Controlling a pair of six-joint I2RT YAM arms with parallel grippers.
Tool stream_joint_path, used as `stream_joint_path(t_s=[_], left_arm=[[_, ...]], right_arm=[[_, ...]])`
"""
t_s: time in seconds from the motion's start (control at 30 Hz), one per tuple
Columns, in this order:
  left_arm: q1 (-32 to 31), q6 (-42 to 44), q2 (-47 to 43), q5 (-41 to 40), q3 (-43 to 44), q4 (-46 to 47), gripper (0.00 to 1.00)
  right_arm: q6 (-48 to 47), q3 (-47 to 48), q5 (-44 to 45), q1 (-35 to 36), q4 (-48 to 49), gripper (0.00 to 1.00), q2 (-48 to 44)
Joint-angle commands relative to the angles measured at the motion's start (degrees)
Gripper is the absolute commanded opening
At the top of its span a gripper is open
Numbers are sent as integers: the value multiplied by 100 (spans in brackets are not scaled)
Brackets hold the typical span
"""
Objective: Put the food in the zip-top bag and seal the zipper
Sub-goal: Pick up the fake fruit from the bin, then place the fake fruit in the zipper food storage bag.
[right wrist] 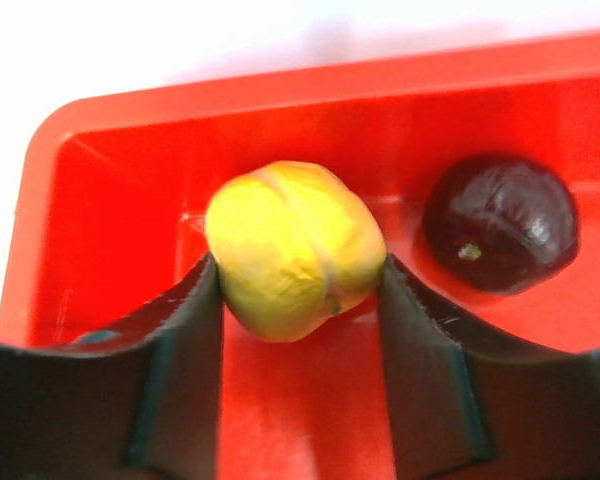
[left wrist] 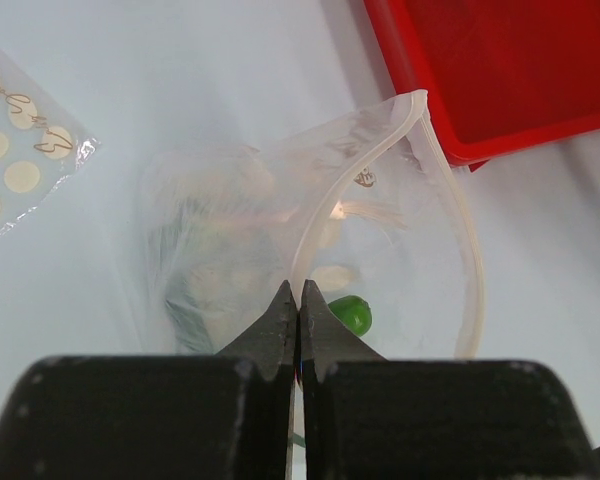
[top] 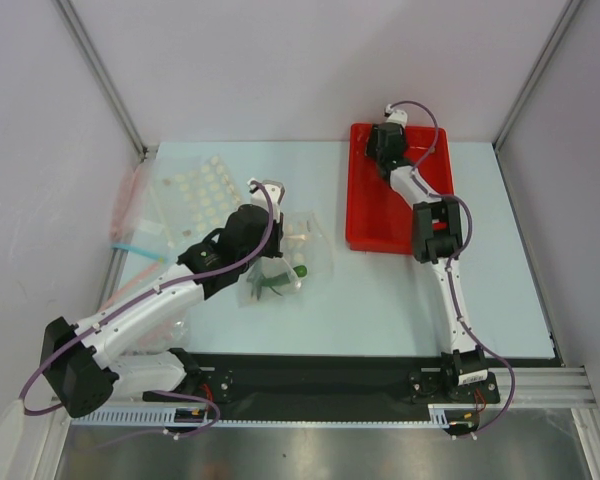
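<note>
A yellow lemon-like ball [right wrist: 292, 248] lies in a corner of the red tray [right wrist: 130, 160]. My right gripper [right wrist: 300, 268] is shut on the ball, one finger pressing each side. A dark maroon ball [right wrist: 500, 222] rests just right of it. The zip-top bag [left wrist: 380, 230] lies mid-table [top: 290, 255] with its mouth gaping. My left gripper [left wrist: 298, 292] is shut on the bag's zipper rim [left wrist: 310, 220]. Inside the bag are a green chili [left wrist: 352, 315] and thin green stalks [top: 265, 288]. From above, the right gripper [top: 385, 142] sits at the tray's far end.
A flatter dotted bag [top: 195, 190] lies at the back left, its corner in the left wrist view [left wrist: 15, 150]. More clear bags [top: 130, 215] are heaped against the left wall. The red tray [top: 365, 215] stands right of the bag, against the back wall.
</note>
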Motion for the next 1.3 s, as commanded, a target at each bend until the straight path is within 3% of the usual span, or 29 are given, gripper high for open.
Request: stream_joint_path(t_s=[0.0,0.3,0.4,0.53,0.73,1.07,1.27], left_arm=[[33,131,-14,-107,92,213,0],[33,122,4,-20,110,213,0],[33,122,21,51,127,231,0],[33,131,39,51,101,284,0],[33,96,-22,-11,66,222,0],[33,-1,-172,156,-31,187,0],[33,69,-356,183,-162,292,0]], right_arm=[[130,58,-363,-96,314,33,-65],[94,-2570,-556,-79,2000,26,-1863],[43,-3441,-1039,9,2702,20,-2523],[-300,-4135,-1084,272,2907,20,-3174],[-81,-5770,-1241,729,3442,17,-4528],[-643,-8238,-469,2522,3610,17,-6884],[-960,-8716,287,3427,3268,16,-7518]])
